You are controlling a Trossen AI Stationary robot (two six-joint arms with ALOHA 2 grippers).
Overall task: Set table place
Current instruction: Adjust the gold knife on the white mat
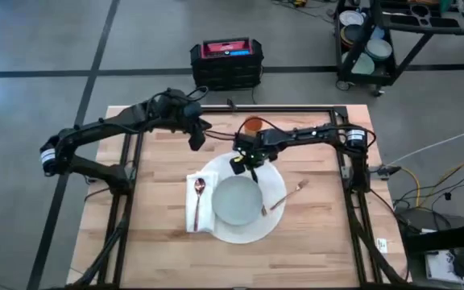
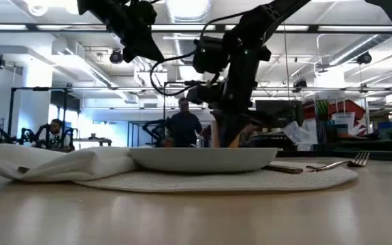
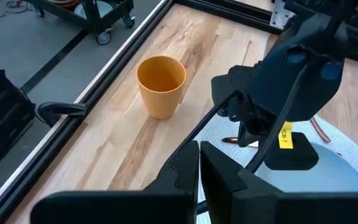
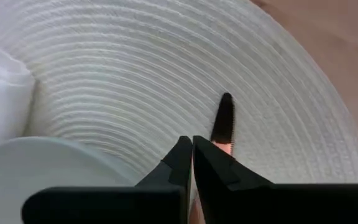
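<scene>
Looking down, high view: the table [image 1: 159, 242] is a light-wood top in a black frame rail; the place [image 1: 274, 184], a round white mat, lies at its middle under a pale grey-green plate [image 1: 237, 200].
High view, tableware: a white napkin [image 1: 192, 179] with a spoon [image 1: 198, 193] lies left of the plate; a fork [image 1: 288, 194] lies at the mat's right edge; an orange cup [image 1: 252, 125] stands beyond the mat.
High view, room: grey floor with dark lines, a black crate [image 1: 226, 64], a cart [image 1: 385, 36].
Low view: plate on the mat, napkin beside it, fork tines raised; a person [image 2: 183, 124] stands in the lit workshop behind.
Left wrist view: the left gripper [image 3: 199, 163], fingers pressed together and empty, hangs near the cup above bare wood.
Right wrist view: the right gripper [image 4: 192, 149], fingers clenched with nothing between them, sits over the mat's ribbed weave just beside a copper-coloured knife [image 4: 224, 121].
</scene>
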